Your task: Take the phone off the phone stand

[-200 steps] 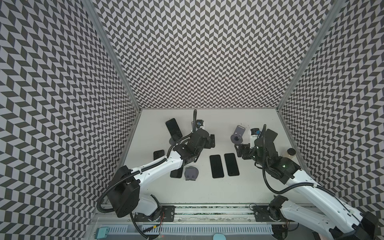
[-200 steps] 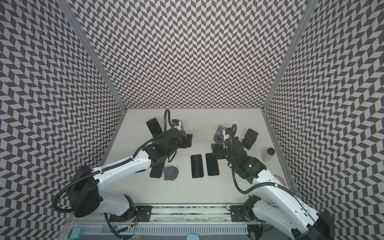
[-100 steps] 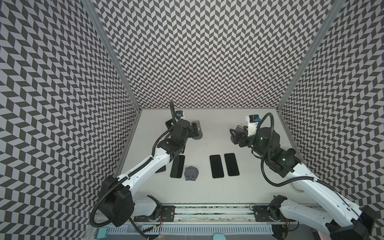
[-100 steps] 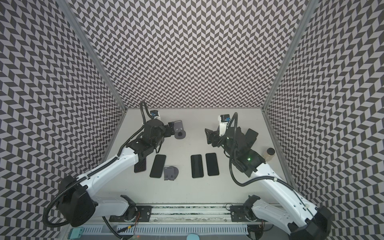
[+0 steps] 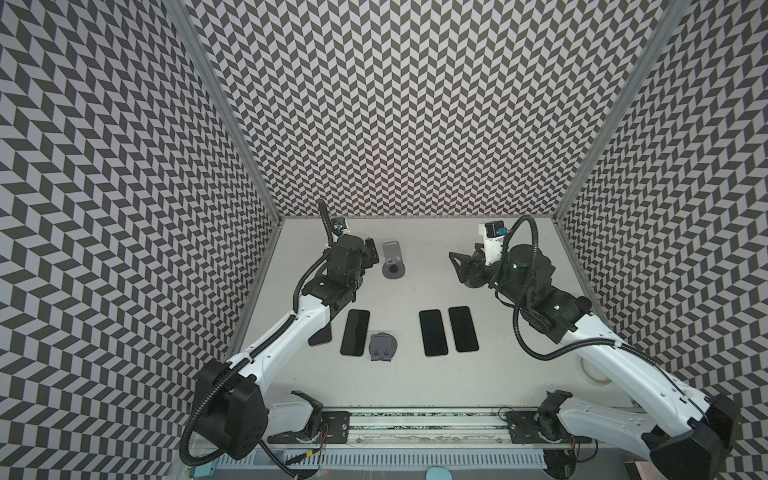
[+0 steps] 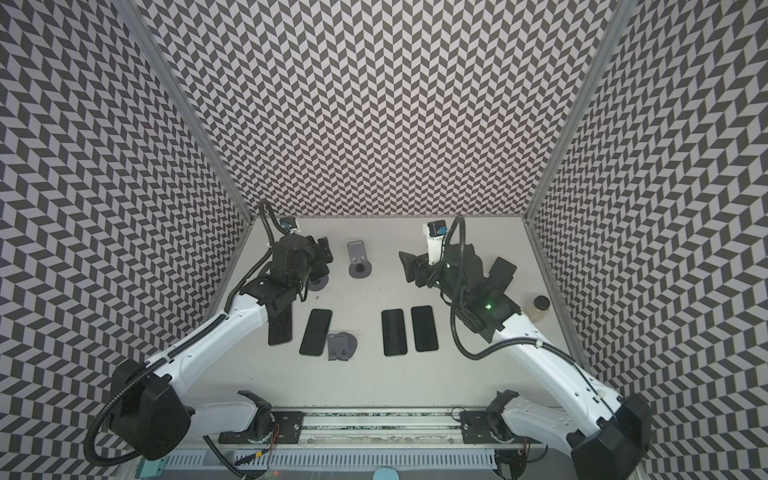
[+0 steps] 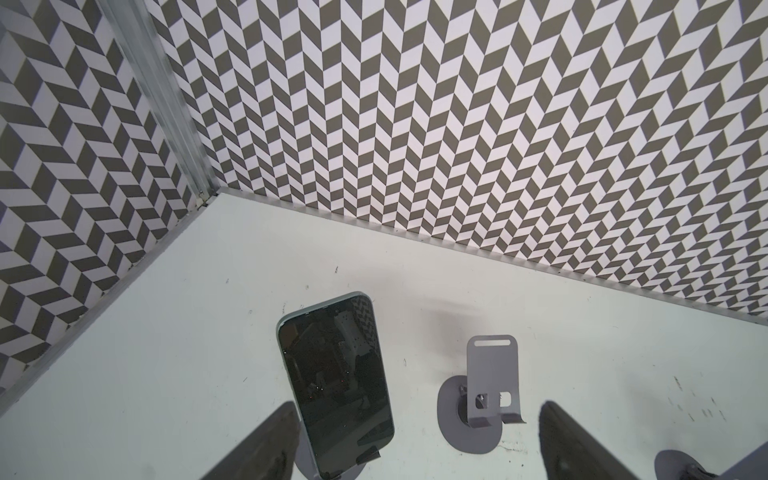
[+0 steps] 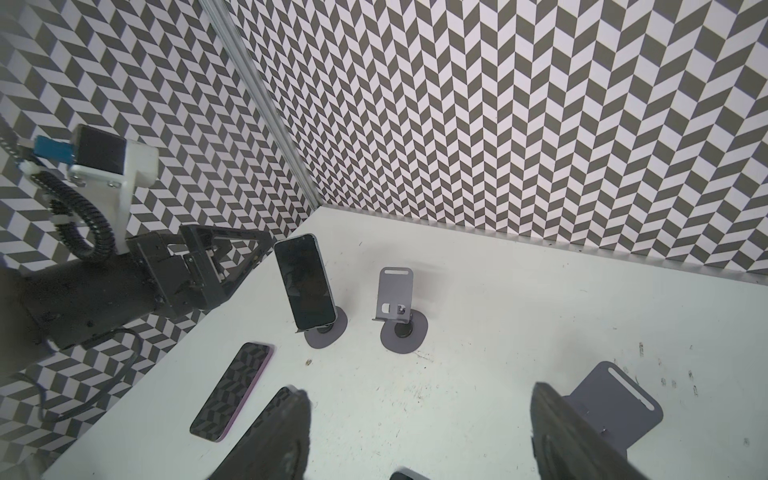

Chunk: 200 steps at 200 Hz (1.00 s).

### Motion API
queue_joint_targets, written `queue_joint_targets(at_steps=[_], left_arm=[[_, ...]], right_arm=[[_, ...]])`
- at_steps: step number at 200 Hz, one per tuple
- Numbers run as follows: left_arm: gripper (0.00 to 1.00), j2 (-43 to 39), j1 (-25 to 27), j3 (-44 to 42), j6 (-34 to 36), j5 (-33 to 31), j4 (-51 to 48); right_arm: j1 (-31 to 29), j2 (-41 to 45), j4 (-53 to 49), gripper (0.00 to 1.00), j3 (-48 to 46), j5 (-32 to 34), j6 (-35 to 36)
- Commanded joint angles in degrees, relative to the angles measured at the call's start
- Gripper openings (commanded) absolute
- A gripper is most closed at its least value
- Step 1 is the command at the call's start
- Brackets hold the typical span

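Observation:
The phone (image 7: 336, 386), dark-screened in a pale green case, leans upright on its grey phone stand (image 7: 307, 463) near the back left corner. The right wrist view shows the phone (image 8: 305, 282) and its stand (image 8: 328, 328) too. In both top views my left gripper hides the phone; only the stand's base (image 6: 319, 284) shows. My left gripper (image 7: 415, 449) (image 5: 371, 256) is open just in front of the phone, which stands close inside one finger (image 7: 266, 444), not touching. My right gripper (image 8: 424, 440) (image 5: 456, 262) hangs open and empty at the back right, pointing left.
An empty grey stand (image 5: 392, 259) (image 7: 490, 386) stands right of the phone. Another stand (image 8: 615, 411) sits by my right gripper. Several phones (image 5: 355, 332) (image 5: 433, 332) (image 5: 462, 329) lie flat mid-table beside a tipped stand (image 5: 382, 347). A small bottle (image 6: 538, 309) stands at the right.
My left gripper has swung from mid-table back and left to the phone on its stand. My right gripper has moved back and still points left.

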<state>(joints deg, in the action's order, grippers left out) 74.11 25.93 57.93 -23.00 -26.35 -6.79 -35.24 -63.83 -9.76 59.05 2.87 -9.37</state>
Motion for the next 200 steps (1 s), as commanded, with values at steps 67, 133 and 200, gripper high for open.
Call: queue_joint_targets(at_steps=[67, 133, 200], left_arm=[[0.92, -0.34, -2.66, 2.28, 0.11, -1.52, -0.76], [0.93, 4.35, -6.08, 4.38, -5.46, -2.63, -3.13], [0.93, 10.47, -6.63, 8.43, -7.16, -6.45, -5.28]], right_arm=[[-0.78, -8.88, -2.32, 0.74, 10.36, -10.83, -2.95], [-3.83, -16.79, -7.67, 0.73, 16.93, -15.68, -5.83], [-5.62, -17.47, -9.61, 0.73, 19.32, -16.76, -5.55]])
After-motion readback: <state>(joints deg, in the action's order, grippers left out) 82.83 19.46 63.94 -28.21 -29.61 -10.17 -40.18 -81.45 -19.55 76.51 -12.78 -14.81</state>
